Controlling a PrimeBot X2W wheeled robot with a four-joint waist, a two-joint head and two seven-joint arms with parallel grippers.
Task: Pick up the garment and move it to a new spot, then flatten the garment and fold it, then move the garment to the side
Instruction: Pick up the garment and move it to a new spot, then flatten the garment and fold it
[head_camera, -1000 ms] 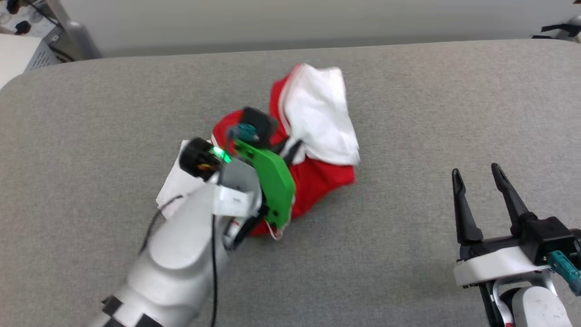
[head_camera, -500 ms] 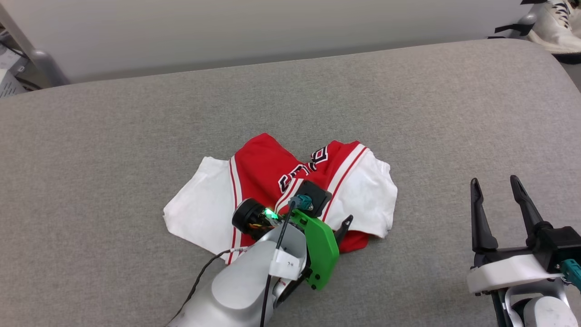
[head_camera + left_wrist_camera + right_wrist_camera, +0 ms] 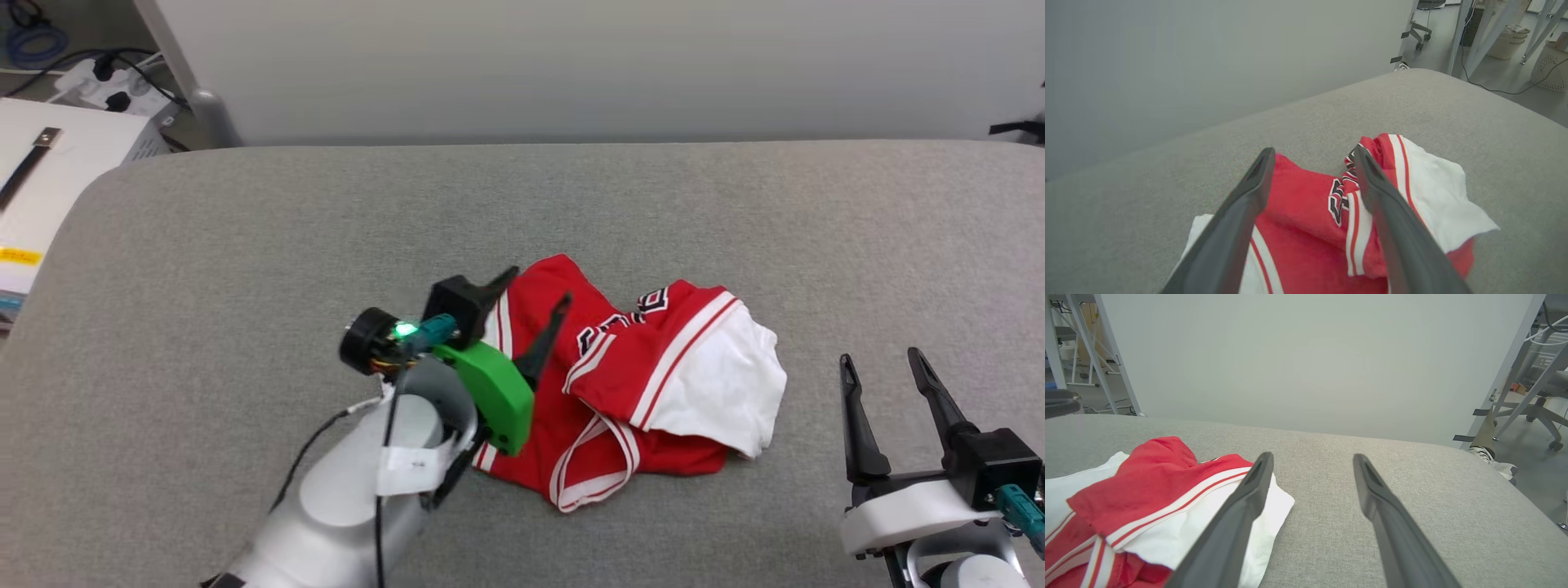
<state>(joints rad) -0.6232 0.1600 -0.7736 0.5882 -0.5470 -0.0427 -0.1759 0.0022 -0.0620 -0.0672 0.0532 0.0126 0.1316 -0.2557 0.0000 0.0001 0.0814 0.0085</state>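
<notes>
Change: the left gripper (image 3: 539,286), clamped on the bunched garment (image 3: 653,367) a second ago, now hangs just over it with jaws spread wide, holding nothing; the head camera has swung too
Meaning: the drop at the new spot looks done; flattening and folding remain
Garment: lies crumpled mid-counter (image 3: 245,229), between the two grippers; red body doubled over, one white sleeve flopped out on the robot's right, black lettering half buried in a fold
Materials: thin limp cloth, striped trim; counter padded in grey weave, corners rounded
Right gripper (image 3: 880,357): jaws apart, empty, beside the sleeve, not touching
</notes>
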